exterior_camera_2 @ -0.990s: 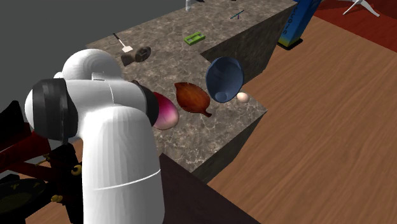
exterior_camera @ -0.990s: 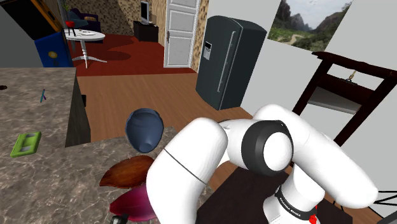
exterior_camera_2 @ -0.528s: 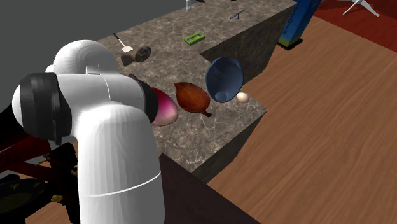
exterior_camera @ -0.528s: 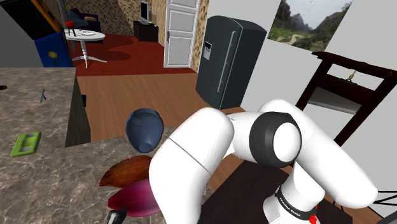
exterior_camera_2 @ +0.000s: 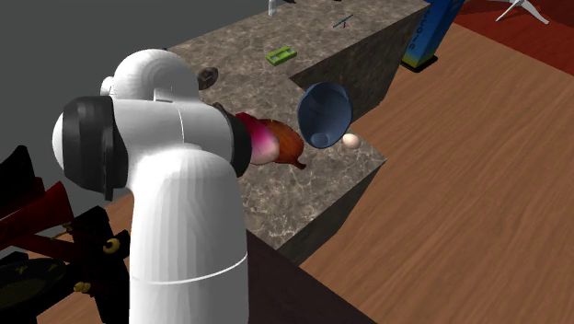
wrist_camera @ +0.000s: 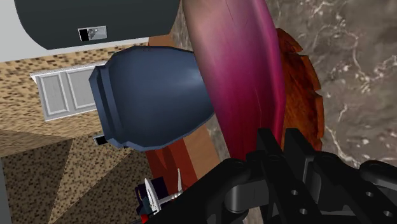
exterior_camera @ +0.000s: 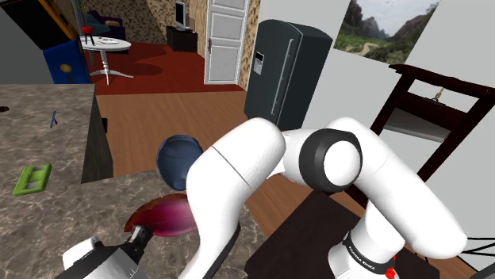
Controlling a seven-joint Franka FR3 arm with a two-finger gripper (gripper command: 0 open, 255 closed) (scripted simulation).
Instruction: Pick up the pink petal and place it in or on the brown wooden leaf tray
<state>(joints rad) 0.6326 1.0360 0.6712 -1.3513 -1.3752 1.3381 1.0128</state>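
I judge the pick done and the placing half done. In the wrist view the gripper (wrist_camera: 283,149) has its two black fingers drawn close together, with only a thin slit between them. The narrow end of the pink petal (wrist_camera: 235,83) runs down into them, so I read it as clasped by that end. The petal stands on edge straight out from the fingers, and the brown leaf tray (wrist_camera: 304,95) lies flat on the marbled counter (wrist_camera: 356,57) just behind it.

In the second exterior view the petal (exterior_camera_2: 260,140) sits at nine o'clock of the tray (exterior_camera_2: 289,144) and overlaps the tray's near edge. I cannot tell whether the two touch or the petal hangs above. The blue vase (exterior_camera_2: 324,112) stands upright at about one o'clock of the tray, close by, and a small pale ball (exterior_camera_2: 350,140) is at three o'clock. In the shoulder view the vase (exterior_camera: 176,158) is at twelve o'clock of the petal (exterior_camera: 170,215).

What is left, as I see it: bring the petal fully over the tray, lower it, and let go. The vase crowds that side, so I would keep clear of it.
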